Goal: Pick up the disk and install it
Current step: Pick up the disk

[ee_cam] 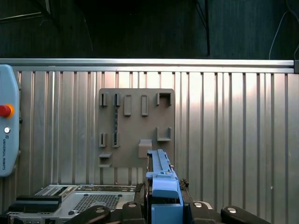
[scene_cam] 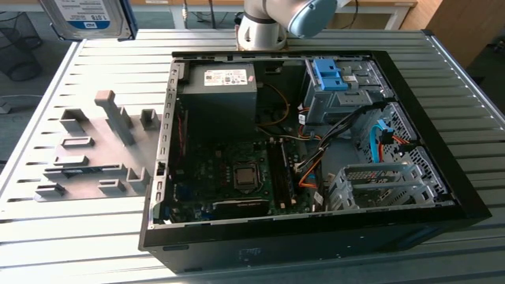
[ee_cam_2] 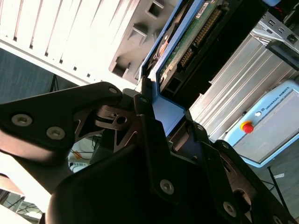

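Arm point(scene_cam: 276, 23) held the disk point(scene_cam: 85, 18) up near an open case point(scene_cam: 465, 195).
Fingers point(ee_cam_2: 147, 121) were clamped on its blue frame, clear of the counter point(scene_cam: 94, 236) and grey plate point(scene_cam: 94, 148).

A slatted metal table point(scene_cam: 87, 236) takes up most of the space. Its ribs catch bright light, strongest toward the exterior view's left side. Past the table's edge on the exterior view's left lies grey-blue floor point(scene_cam: 35, 86), with a dark wire bin point(scene_cam: 16, 50) standing on it. Beyond the far edge stands wooden furniture — a pale desk point(scene_cam: 379, 7) and a brown cabinet point(scene_cam: 465, 26).
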`<state>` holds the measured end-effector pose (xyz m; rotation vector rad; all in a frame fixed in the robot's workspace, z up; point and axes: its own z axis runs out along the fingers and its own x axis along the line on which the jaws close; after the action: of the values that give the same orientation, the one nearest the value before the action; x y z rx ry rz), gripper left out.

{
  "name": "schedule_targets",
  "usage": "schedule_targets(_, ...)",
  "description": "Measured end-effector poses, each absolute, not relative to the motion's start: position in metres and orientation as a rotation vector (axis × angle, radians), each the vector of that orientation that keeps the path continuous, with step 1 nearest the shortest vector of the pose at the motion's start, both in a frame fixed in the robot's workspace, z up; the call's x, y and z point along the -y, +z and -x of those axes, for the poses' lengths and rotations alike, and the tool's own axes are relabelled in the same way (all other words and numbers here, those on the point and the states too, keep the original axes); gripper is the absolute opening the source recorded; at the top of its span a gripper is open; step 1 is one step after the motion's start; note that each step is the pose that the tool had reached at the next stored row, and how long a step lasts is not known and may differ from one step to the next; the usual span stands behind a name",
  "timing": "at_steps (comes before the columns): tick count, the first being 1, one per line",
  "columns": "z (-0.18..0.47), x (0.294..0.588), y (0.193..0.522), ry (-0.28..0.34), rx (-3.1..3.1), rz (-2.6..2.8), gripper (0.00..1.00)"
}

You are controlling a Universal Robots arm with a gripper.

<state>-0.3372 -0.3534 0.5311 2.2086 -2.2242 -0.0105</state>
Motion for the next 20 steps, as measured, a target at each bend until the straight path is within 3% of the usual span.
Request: schedule_targets(20, 0.325, 0.353, 0.531, -0.010, 2.224, -2.209, 0.37)
